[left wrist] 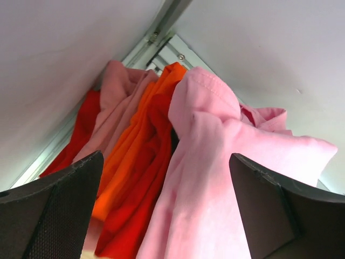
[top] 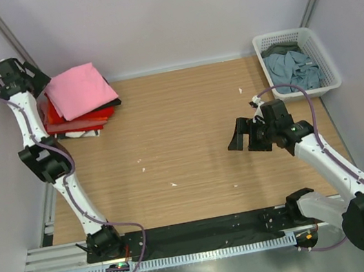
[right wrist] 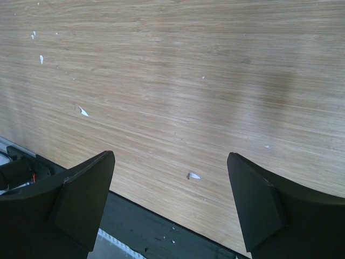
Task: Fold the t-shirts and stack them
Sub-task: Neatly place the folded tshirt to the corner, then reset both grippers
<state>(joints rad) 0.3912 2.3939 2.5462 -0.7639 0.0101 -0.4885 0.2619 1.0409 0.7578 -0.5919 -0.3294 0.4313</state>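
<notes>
Left end effector and right end effector gape empty — the left (beside the pink t-shirt) could snag and unfold it.

White basket with lots of holes, at the far right corner of a brown wooden table. Tiny white bits here and there on the wood.

Folded pink t-shirt tops the red-and-black stack far left; grey-blue t-shirt crumpled in basket
</notes>
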